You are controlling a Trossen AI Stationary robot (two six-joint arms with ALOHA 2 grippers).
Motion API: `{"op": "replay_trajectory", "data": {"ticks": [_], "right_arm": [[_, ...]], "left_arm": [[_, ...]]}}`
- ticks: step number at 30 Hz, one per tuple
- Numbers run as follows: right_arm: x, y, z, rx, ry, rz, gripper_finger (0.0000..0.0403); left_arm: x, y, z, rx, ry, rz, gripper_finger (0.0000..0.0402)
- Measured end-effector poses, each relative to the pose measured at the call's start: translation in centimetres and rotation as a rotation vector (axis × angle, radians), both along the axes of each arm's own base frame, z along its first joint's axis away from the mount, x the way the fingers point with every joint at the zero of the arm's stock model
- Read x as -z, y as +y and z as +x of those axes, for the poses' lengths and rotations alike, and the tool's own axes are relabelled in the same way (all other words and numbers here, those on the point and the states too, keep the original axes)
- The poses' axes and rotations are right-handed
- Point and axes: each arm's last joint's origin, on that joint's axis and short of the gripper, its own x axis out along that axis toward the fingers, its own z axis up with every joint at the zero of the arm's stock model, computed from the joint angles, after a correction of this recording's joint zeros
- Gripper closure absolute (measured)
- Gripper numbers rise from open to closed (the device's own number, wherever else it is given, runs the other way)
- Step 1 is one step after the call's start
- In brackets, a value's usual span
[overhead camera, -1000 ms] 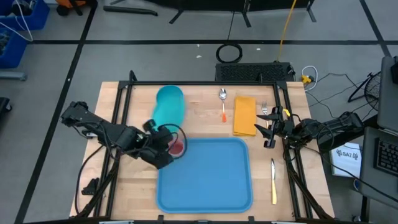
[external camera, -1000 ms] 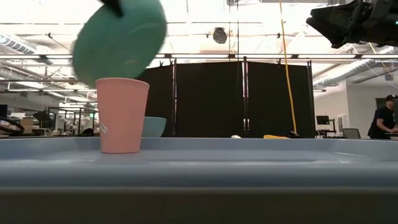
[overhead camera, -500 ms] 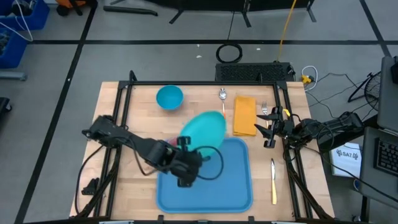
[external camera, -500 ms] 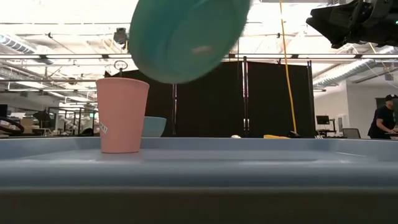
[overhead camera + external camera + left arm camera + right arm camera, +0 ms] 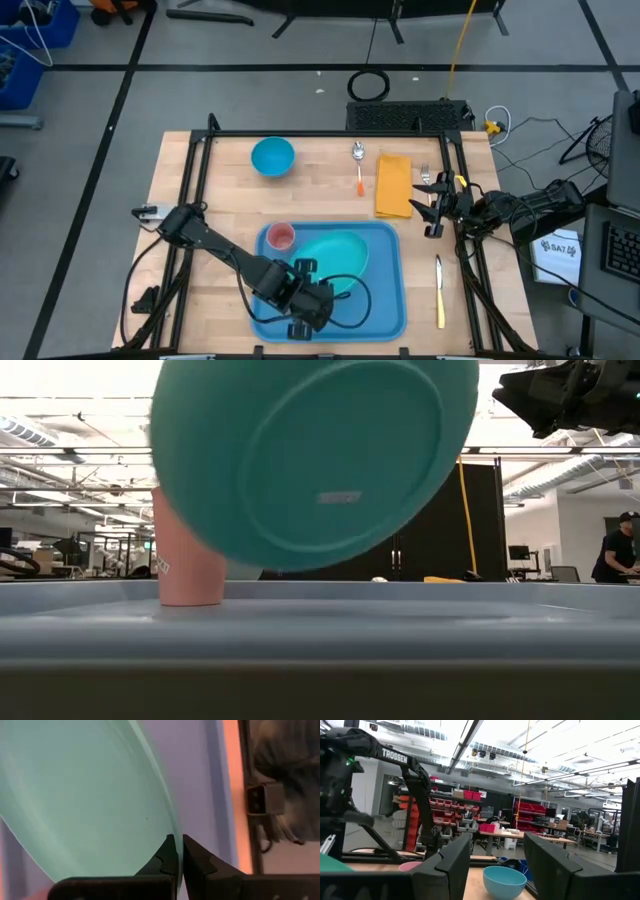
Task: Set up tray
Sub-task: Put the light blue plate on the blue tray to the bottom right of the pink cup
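The tray (image 5: 385, 300) lies at the table's near middle, a pink cup (image 5: 281, 237) standing in its far-left corner. Above it the left gripper (image 5: 176, 851), pinched on the rim of a teal plate (image 5: 335, 258), holds it tilted. Placement step; next, level and lower before letting go. The right gripper (image 5: 432, 205) waits, fingers apart, beside the napkin (image 5: 393, 185).

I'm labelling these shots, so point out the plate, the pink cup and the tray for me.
plate (image 5: 320, 455), low view, middle of its underside.
pink cup (image 5: 281, 237), high view, its open mouth.
tray (image 5: 385, 300), high view, bare floor near its right rim.
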Motion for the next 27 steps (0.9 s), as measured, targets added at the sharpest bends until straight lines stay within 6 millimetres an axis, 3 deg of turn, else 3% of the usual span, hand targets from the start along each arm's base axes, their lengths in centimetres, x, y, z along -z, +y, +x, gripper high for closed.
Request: {"op": "replay_trajectory", "data": {"ticks": [7, 27], "right_arm": [[0.0, 0.0, 0.0, -0.008, -0.005, 0.020, 0.0229], [0.0, 0.0, 0.0, -0.012, -0.007, 0.029, 0.0229]], "left_arm": [[0.3, -0.7, -0.4, 0.034, 0.105, -0.155, 0.0394], [0.2, -1.8, -1.1, 0.064, 0.192, -0.288, 0.0394]]}}
